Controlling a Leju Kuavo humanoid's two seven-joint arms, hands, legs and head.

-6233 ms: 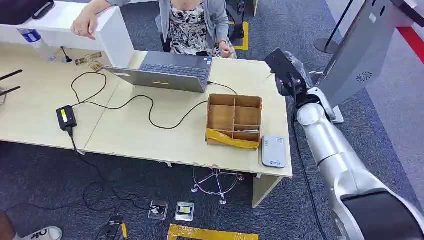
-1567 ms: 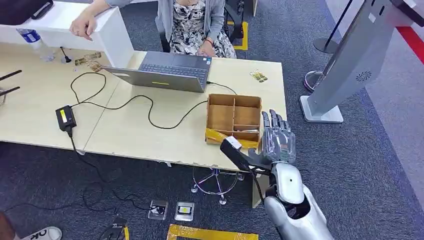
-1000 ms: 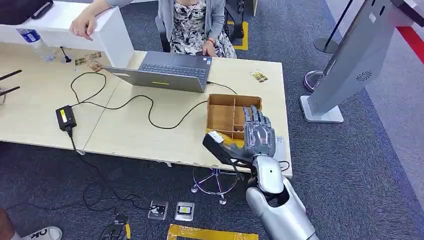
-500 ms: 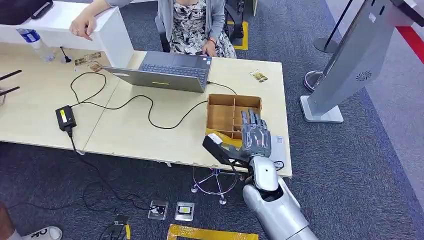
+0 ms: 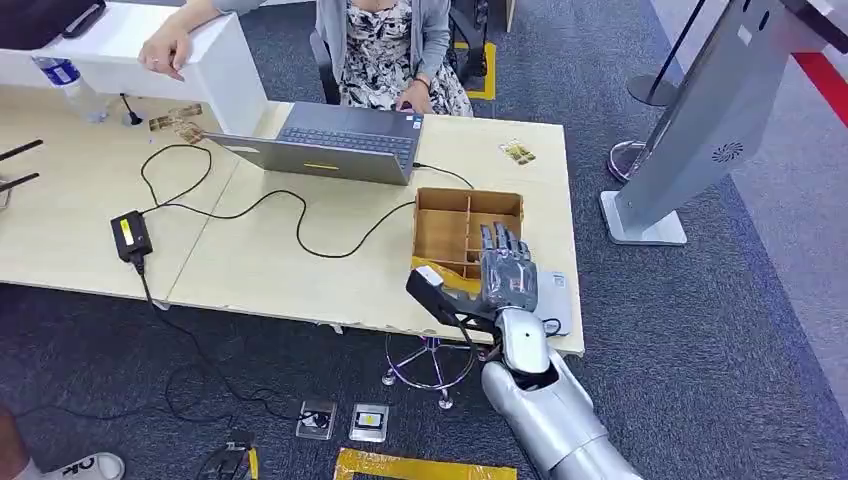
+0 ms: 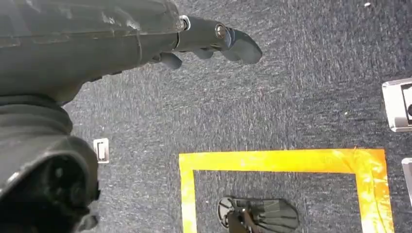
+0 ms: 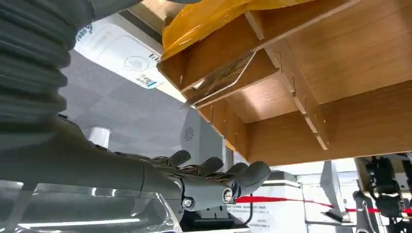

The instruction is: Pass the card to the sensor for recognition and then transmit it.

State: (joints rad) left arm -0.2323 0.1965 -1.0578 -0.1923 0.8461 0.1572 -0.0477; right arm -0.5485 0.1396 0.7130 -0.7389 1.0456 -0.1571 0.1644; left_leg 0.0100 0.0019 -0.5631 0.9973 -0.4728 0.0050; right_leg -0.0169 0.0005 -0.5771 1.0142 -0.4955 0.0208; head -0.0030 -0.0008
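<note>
The right hand [image 5: 505, 275] is held with fingers apart, empty, over the wooden box [image 5: 468, 240] near the desk's [image 5: 260, 270] front right corner. A card [image 7: 221, 80] lies in a near compartment; thin, stiff, light, it is best pinched by its edge. The sensor [image 5: 553, 300] lies beside the box.

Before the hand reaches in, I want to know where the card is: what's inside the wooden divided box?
In the wooden box, the far compartments look bare. The right wrist view shows flat cards lying in a narrow near slot. The right hand covers the box's near right part.
</note>
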